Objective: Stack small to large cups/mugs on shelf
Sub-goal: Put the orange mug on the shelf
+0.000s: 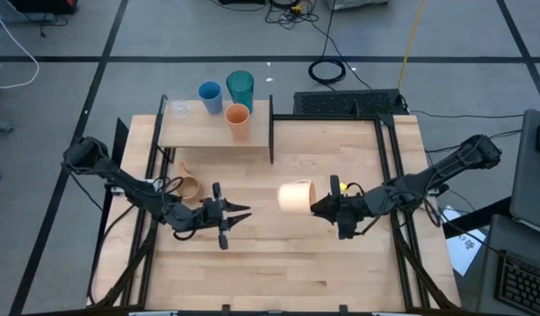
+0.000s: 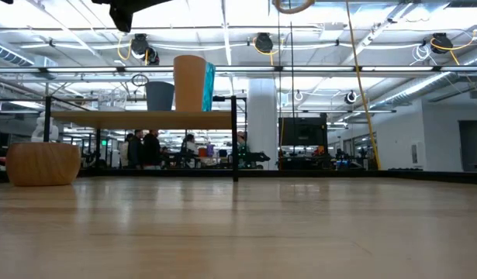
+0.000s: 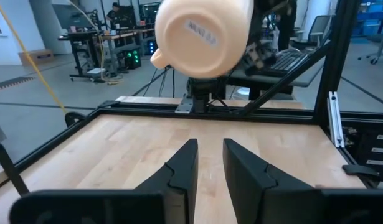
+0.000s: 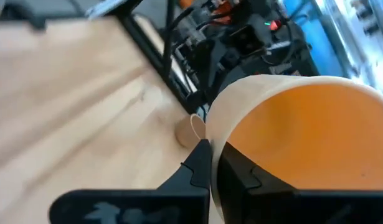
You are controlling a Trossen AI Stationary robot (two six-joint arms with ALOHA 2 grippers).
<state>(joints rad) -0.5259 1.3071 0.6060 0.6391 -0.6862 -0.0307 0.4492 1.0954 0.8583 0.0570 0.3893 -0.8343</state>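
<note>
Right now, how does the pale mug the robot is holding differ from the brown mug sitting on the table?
The peach-orange mug is held in the air on its side by the right gripper, while the tan handled mug rests on the tabletop near the left arm, untouched. The peach-orange mug is pale and glossy with an orange inside; the tan handled mug is darker and wood-toned. Neither is on the shelf.
</note>
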